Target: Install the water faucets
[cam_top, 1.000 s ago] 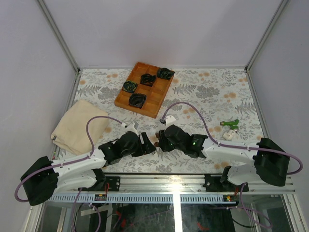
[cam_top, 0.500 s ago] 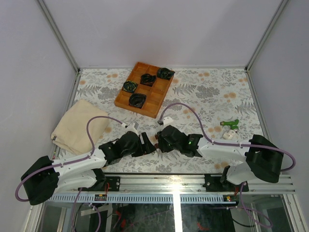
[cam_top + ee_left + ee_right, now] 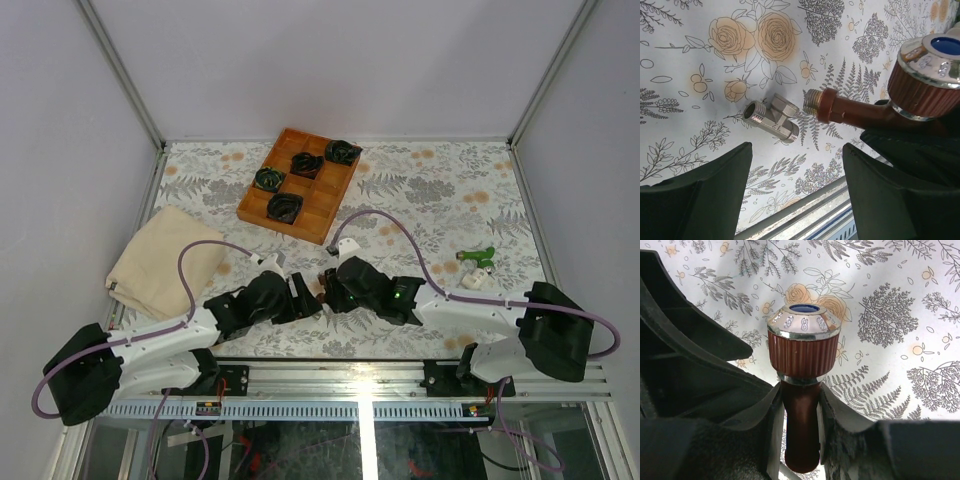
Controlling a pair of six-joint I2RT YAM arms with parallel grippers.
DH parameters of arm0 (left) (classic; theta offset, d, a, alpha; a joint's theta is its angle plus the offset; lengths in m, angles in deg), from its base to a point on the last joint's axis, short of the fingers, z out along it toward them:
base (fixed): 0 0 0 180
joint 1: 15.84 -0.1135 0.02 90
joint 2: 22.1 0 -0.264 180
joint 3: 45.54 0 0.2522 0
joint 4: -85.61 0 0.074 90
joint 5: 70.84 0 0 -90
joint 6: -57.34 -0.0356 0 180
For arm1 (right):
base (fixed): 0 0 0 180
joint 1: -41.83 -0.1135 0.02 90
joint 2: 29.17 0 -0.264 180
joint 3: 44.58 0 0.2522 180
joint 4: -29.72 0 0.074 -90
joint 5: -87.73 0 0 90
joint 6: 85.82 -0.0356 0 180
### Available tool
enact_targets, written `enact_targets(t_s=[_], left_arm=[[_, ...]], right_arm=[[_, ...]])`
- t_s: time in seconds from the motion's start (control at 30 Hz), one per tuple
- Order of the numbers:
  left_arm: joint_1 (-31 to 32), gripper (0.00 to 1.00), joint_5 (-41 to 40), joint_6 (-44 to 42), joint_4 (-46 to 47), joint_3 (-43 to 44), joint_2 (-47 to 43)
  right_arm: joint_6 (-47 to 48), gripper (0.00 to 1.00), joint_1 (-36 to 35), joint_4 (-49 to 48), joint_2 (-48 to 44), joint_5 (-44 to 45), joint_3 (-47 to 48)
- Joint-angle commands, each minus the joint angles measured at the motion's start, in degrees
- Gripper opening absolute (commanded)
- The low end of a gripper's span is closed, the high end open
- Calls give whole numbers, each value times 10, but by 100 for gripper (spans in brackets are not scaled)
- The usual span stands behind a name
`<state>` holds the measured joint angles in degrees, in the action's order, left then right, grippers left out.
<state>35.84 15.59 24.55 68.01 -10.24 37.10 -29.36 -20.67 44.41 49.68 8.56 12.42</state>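
From above, both arms lay low and stretched inward over the near part of the table. The left gripper and the right gripper sat nose to nose near the middle. What sat between them was too small to make out from there. The green faucet lay untouched well off to the right, near a small white piece. A wooden tray stood at the far side and a cloth lay at the left.

In the left wrist view, the left gripper's jaws stood spread with nothing between them, hovering over a silver fitting that lay on its side on the table. The red-brown faucet pointed in from the right, its threaded end just beside the fitting's side port. Whether they touched, I could not tell.

In the right wrist view, the right gripper's jaws were clenched on the faucet's stem, just below its ribbed knob.

The step in hand looked like mating this first faucet to the fitting. The next move would call for lining the thread squarely with the port and steadying the loose fitting before any turning, likely by closing the left jaws on it.
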Motion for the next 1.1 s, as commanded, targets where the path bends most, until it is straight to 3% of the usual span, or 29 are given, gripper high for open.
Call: enact_targets(t_s=[0.0, 0.27, 0.77, 1.07], left_arm=[[-5, 72, -9, 4, 13, -10, -13], [-6, 72, -9, 1, 6, -12, -19], [-15, 71, 8, 8, 40, -33, -11], [-23, 58, 5, 28, 112, -44, 37]], right_arm=[[14, 1, 3, -38, -4, -16, 17], [18, 0, 3, -5, 38, -1, 47], [18, 1, 2, 15, 29, 42, 51], [-3, 0, 3, 16, 21, 26, 25]])
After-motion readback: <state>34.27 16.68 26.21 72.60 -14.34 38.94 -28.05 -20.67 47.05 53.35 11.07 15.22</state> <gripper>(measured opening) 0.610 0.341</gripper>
